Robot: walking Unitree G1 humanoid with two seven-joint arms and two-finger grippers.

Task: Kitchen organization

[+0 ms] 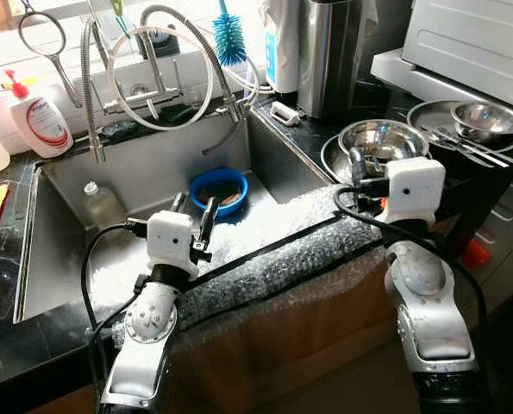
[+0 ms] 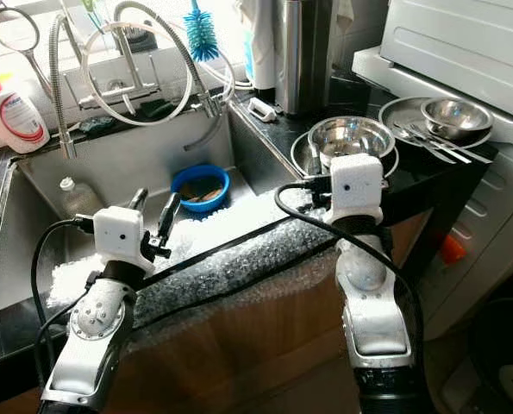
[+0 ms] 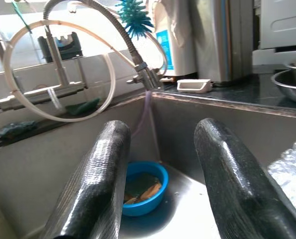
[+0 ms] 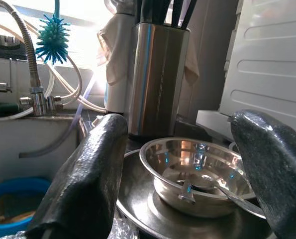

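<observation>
I'm standing at the steel sink (image 1: 75, 194) and tidying the kitchen. Inside the basin, at the corner nearest the tap, sits the blue bowl (image 1: 219, 190) with brown scraps in it; it looks like light plastic, stiff enough to pinch by the rim, though the scraps mean I'd keep it level. My left gripper (image 1: 192, 216) hangs over the sink's front edge, fingers (image 3: 95, 184) spread wide with nothing between them, the bowl showing straight beyond them. On the counter just right of the sink is the steel bowl (image 1: 382, 140), nested in a shallow steel plate, with a spoon (image 4: 187, 190) lying inside. My right gripper (image 4: 187, 164) is lined up on it, fingers well apart and empty. Polished steel is hard and slippery, I judge, so the rim is the place to grip, and the loose spoon could rattle out if it tips.
</observation>
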